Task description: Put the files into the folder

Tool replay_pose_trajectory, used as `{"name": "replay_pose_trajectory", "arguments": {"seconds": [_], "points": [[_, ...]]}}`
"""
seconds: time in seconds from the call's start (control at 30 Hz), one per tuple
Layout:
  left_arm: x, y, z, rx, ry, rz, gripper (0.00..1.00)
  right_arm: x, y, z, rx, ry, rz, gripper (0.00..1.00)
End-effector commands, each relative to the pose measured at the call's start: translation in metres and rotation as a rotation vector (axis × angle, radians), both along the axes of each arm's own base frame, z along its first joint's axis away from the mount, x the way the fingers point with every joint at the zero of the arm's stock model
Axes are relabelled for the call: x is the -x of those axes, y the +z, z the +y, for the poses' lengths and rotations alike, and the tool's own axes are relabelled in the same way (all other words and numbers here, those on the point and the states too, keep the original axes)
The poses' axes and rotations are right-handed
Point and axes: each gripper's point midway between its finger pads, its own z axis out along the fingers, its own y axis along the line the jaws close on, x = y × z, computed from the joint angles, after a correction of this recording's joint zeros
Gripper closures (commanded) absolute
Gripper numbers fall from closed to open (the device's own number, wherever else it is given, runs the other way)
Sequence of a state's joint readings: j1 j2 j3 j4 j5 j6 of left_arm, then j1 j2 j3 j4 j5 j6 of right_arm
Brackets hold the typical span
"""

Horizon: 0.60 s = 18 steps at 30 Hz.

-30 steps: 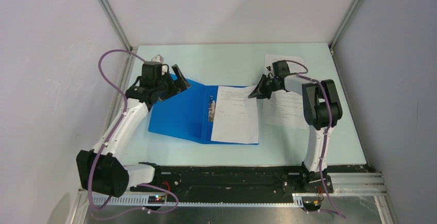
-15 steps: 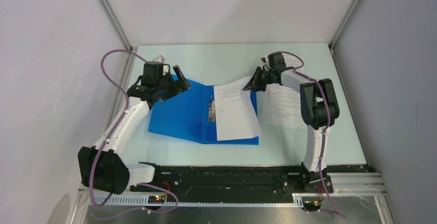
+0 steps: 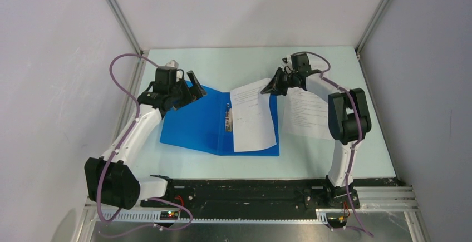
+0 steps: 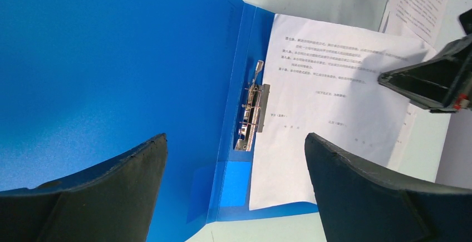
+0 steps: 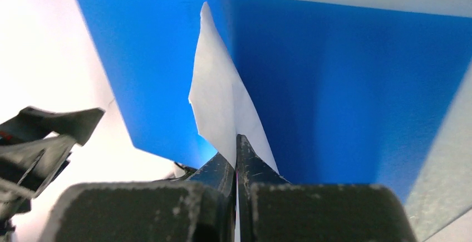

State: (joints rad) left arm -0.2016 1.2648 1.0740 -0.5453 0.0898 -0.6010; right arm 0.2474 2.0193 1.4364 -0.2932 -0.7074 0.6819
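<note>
The blue folder lies open on the table, its metal clip at the spine. One of the files, a printed white sheet, lies on the right cover. My right gripper is shut on that sheet's far right corner and holds it raised. The right wrist view shows the sheet pinched edge-on in the right gripper, with the folder behind. My left gripper hovers open over the left cover's far corner. In its wrist view the left gripper holds nothing, looking down on clip and sheet.
A second printed sheet lies flat on the pale green table, right of the folder and under the right arm. White walls with metal corner posts close the table on the left, back and right.
My right gripper has lifted the sheet's far right corner and carried it back and left, so the sheet now curls up and slants toward the spine. The left arm has hardly moved.
</note>
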Motion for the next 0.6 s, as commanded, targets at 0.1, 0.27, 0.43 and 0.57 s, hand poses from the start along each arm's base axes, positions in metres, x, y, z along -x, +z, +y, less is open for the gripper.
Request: {"name": "replay_pose_trajectory", "arguments": {"seconds": [0.1, 0.27, 0.43, 0.57], "points": [[0.002, 0.001, 0.002, -0.015, -0.013, -0.018, 0.03, 0.014, 0.058, 0.017, -0.084, 0.061, -0.132, 1.0], [0.002, 0.0, 0.003, -0.017, -0.014, -0.017, 0.03, 0.021, 0.048, 0.016, -0.09, 0.057, -0.12, 1.0], [0.001, 0.0, 0.001, -0.012, -0.017, -0.016, 0.03, 0.017, 0.021, 0.018, -0.091, 0.056, -0.063, 1.0], [0.002, 0.001, 0.002, -0.013, -0.015, -0.02, 0.03, 0.012, 0.008, 0.019, -0.092, 0.059, -0.062, 1.0]]}}
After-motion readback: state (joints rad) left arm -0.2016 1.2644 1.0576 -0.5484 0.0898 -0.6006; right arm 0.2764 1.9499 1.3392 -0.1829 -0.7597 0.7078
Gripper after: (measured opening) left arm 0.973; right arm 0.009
